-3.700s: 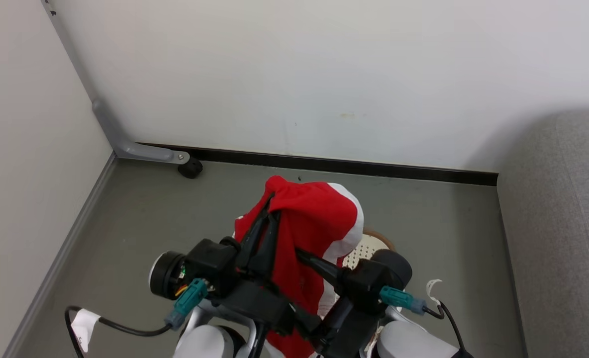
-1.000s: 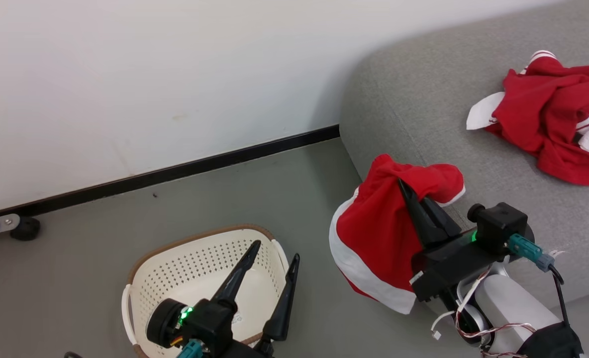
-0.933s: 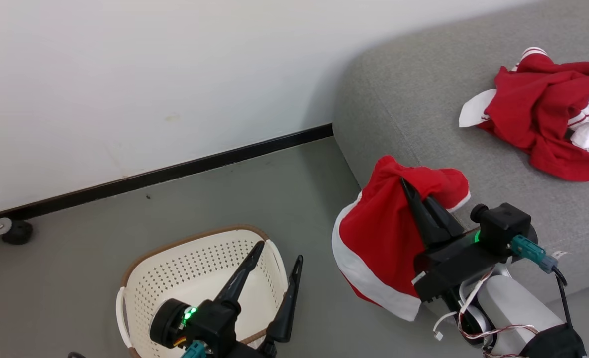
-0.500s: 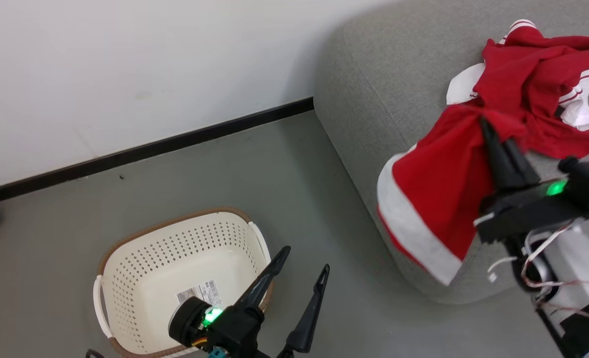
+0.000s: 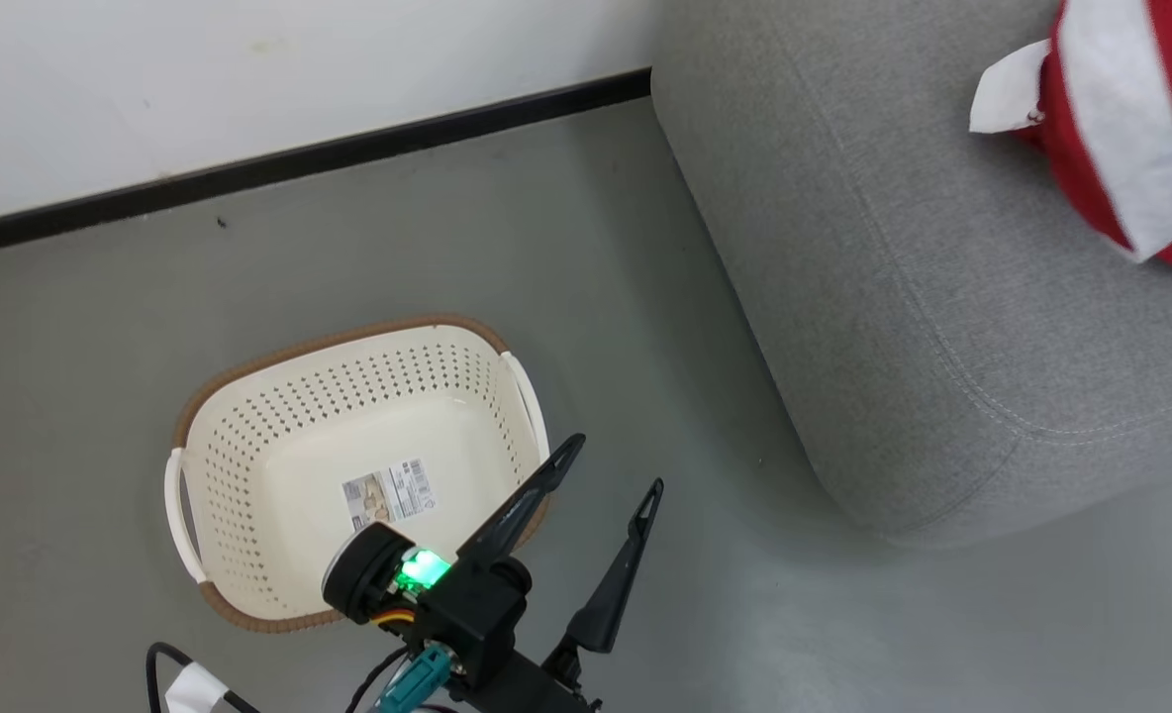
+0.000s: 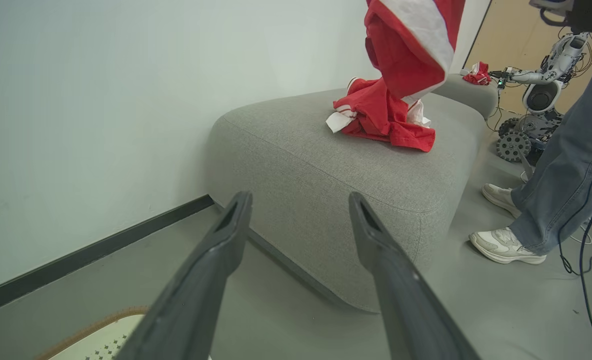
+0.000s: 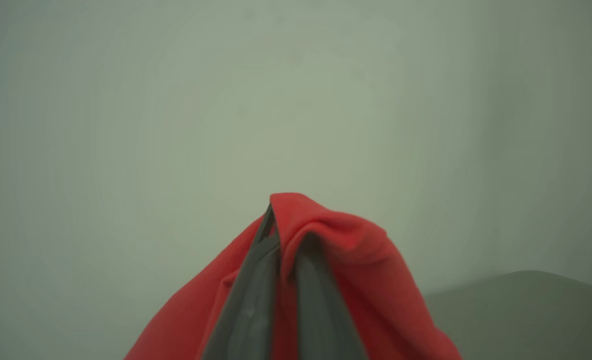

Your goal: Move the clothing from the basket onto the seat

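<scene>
Right gripper (image 7: 286, 235) pinching red garment (image 7: 346, 235), dangling it above seat (image 6: 326, 165), over second garment (image 6: 381, 117) lying there. Left gripper (image 5: 614, 463) gaping, carrying nothing, hovering by basket (image 5: 249, 436) on floor (image 5: 645, 297). Risk: fabric clinging to jaws on release, or long hem sliding off seat edge.

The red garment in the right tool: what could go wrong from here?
1. The held garment drapes over the shut right tool, so it may cling when the tool opens.
2. A person stands close beside the seat; a wide arm swing might reach them.
</scene>
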